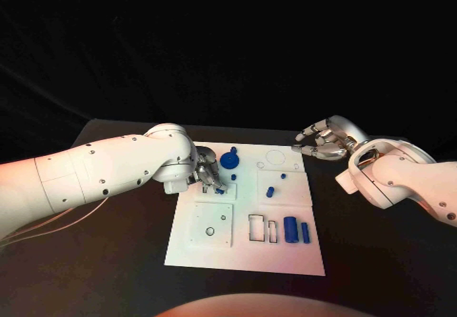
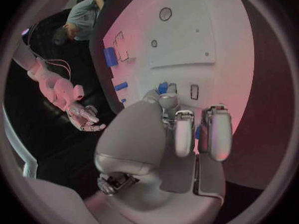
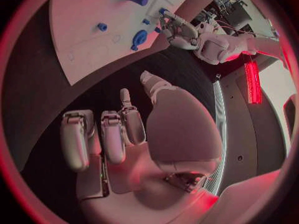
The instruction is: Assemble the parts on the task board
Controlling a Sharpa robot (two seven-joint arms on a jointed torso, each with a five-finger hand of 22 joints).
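The white task board (image 1: 246,247) lies mid-table. My left hand (image 1: 208,174) is down over its far-left part, fingers curled toward the surface. A small blue part (image 1: 220,191) lies just at its fingertips, and sits beside the thumb tip (image 2: 162,87) in the left wrist view; whether it is pinched I cannot tell. A round blue part (image 1: 230,160) stands just beyond the hand. Two small blue pegs (image 1: 269,192) stand mid-board, and two blue cylinders (image 1: 296,230) lie near the slots. My right hand (image 1: 323,141) hovers off the board's far-right corner, holding nothing.
A square white plate (image 1: 211,224) with a small ring sits on the board's near-left. Rectangular slots (image 1: 263,228) lie beside the cylinders. Black table surrounds the board on all sides. The right wrist view shows my left hand (image 3: 181,30) at the board's edge.
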